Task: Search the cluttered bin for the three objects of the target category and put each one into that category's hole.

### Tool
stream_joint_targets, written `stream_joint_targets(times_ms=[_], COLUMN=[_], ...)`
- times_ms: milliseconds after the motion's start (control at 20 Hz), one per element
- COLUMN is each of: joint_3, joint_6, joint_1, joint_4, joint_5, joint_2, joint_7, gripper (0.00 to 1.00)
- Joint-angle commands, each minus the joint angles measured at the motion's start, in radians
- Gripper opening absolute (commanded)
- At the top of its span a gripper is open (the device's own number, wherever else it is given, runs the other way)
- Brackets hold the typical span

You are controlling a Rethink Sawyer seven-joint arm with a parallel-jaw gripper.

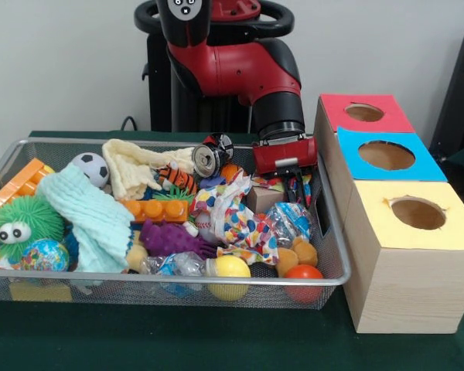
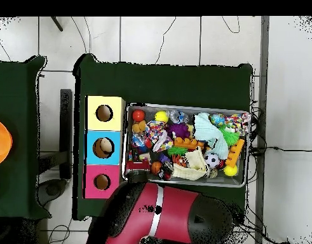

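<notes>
The wire mesh bin (image 1: 336, 272) is full of toys and cloths; it also shows in the overhead view (image 2: 241, 184). One crushed clear bottle with a blue label (image 1: 291, 220) lies at the bin's right side. A second one (image 1: 174, 265) lies at the front wall. I see no third. My gripper (image 1: 297, 188) hangs low in the bin's right rear part, just behind and above the right bottle, nearly closed and empty. In the overhead view it shows at the bin's lower left corner. Three boxes stand right of the bin, with a red hole (image 1: 363, 113), a blue hole (image 1: 386, 154) and a yellow hole (image 1: 417, 212).
A crushed metal can (image 1: 211, 157) lies at the bin's rear middle. A spotted cloth (image 1: 233, 216), a mint cloth (image 1: 89, 216), a cream cloth (image 1: 135, 166), orange bricks (image 1: 156, 209), balls (image 1: 229, 268) and a green fuzzy toy (image 1: 23, 224) crowd the bin.
</notes>
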Motion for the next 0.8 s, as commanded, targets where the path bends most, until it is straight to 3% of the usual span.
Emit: stream_joint_targets(times_ms=[50, 800], joint_3=[0.022, -0.004], joint_6=[0.182, 0.329], joint_1=[0.01, 0.036], joint_4=[-0.27, -0.251], joint_5=[0.089, 0.074], joint_2=[0.136, 0.092], joint_7=[0.112, 0.082], gripper=[0.0, 0.0])
